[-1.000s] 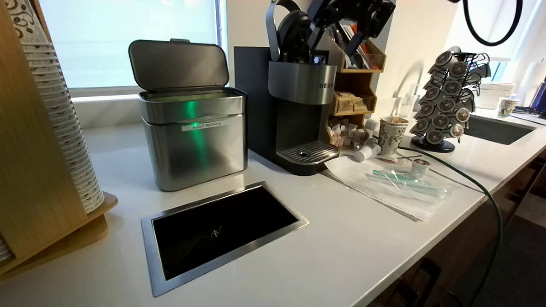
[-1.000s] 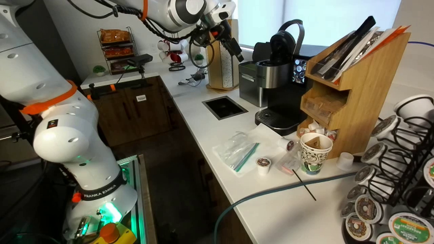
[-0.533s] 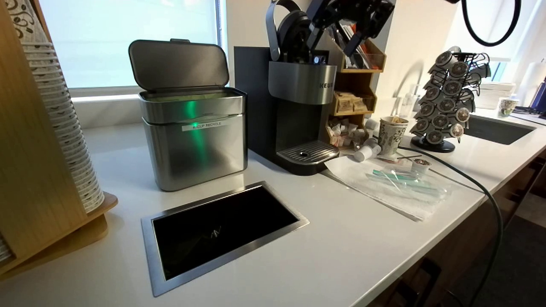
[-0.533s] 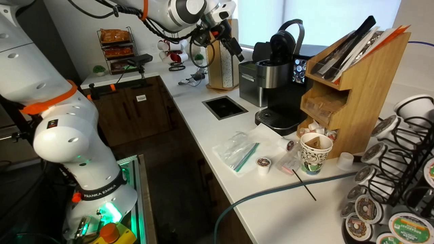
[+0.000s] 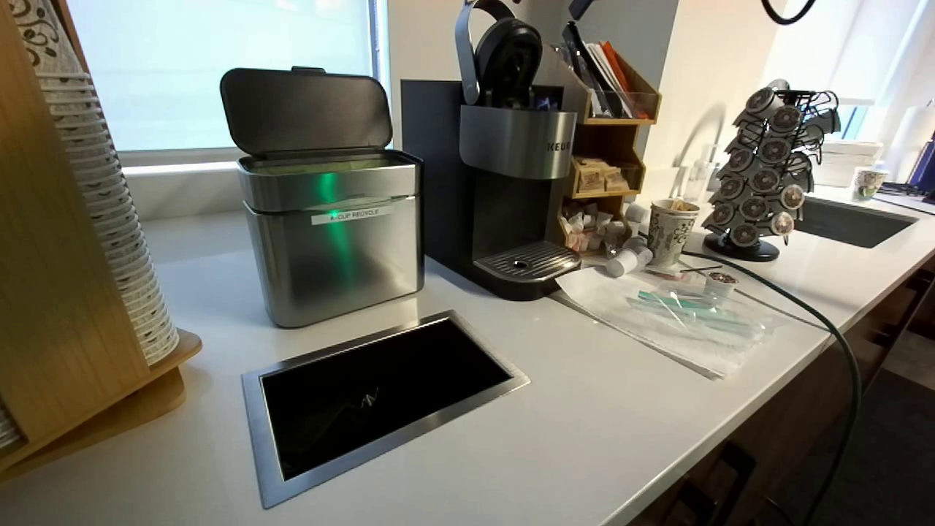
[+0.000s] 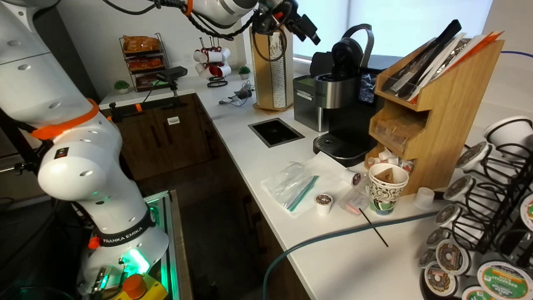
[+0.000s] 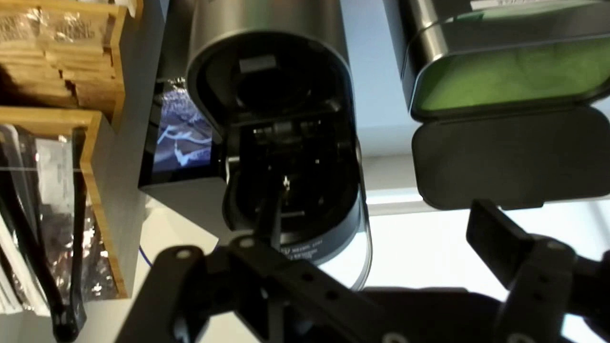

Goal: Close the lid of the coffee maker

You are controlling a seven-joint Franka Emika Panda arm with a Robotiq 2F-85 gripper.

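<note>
Lid (image 6: pixel 347 54) of the coffee maker (image 6: pixel 333 96) stands tipped up on its hinge, not yet closed, with its curved handle (image 6: pixel 370 43) looping up at about two o'clock from it in an exterior view. The coffee maker itself is upright on the white counter (image 6: pixel 233 121). I have my gripper (image 7: pixel 379 212) with its fingers (image 7: pixel 495 238) spread well apart. In an exterior view I hang at ten o'clock from the lid, near it but with a gap showing between us. In my wrist view one finger crosses in front of the lid, and the brew chamber (image 7: pixel 274 90) gapes at twelve o'clock from it. A lit screen (image 7: pixel 183 138) shows at ten o'clock from the lid.

At about nine o'clock from the coffee maker, in both exterior views, I see the steel bin (image 5: pixel 380 263), its flat dark cover (image 5: pixel 307 109) raised as well. In an exterior view a metal-framed opening (image 5: pixel 394 437) lies at seven o'clock from the coffee maker, and a pod stand (image 5: pixel 741 250) well apart at three o'clock. In an exterior view the wooden organizer (image 6: pixel 466 112) is just beside the coffee maker at three o'clock, with a patterned paper cup (image 6: pixel 385 193) at five.
</note>
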